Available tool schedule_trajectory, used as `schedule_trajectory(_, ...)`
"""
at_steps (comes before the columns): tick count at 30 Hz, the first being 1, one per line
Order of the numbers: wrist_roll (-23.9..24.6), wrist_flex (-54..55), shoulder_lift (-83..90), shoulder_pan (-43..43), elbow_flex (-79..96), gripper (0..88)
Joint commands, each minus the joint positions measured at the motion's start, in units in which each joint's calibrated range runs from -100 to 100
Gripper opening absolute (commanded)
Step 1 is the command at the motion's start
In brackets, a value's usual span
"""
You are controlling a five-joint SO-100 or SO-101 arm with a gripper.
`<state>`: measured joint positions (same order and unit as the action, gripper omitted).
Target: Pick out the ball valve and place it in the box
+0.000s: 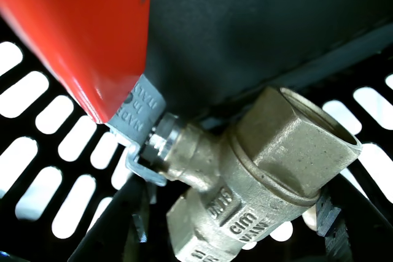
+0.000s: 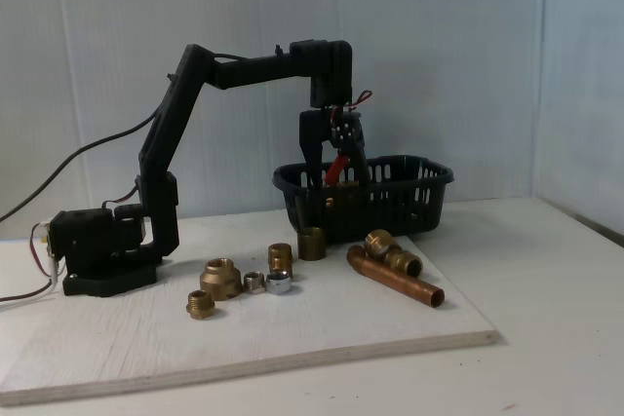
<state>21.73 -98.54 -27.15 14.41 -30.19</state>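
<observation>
A: Fingers (image 2: 336,174) clamped on the valve (image 1: 264,170), hanging inside the box (image 2: 409,204), wall slots on either side.

B: Risk? That red lever (image 1: 80,35) catching the rim or a slot on release, tipping it out.

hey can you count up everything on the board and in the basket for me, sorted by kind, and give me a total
Ball valve, red handle, held inside the basket: 1
Black basket: 1
Copper pipe with brass elbow: 1
Small brass fittings, loose on the board: 4
Small silvery fittings: 2
Total: 9
</observation>
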Motion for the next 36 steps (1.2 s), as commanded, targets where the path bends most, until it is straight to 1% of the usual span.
schedule_trajectory(1, 0.1, 0.1, 1.2, -0.3, -1.0, 25.4)
schedule_trajectory(15, 0.2, 0.1, 1.2, -0.2, -1.0, 26.2)
schedule_trajectory(17, 0.2, 0.1, 1.2, 0.0, -1.0, 29.6)
schedule_trajectory(22, 1.6, -0.4, 1.2, 0.0, -1.0, 45.6)
schedule_trajectory(24, 1.3, -0.4, 1.2, 0.1, -1.0, 49.4)
schedule_trajectory(26, 1.3, -0.4, 1.2, 0.1, -1.0, 50.5)
schedule_trajectory(36, 1.2, -0.5, 2.3, -0.5, -2.3, 50.5)
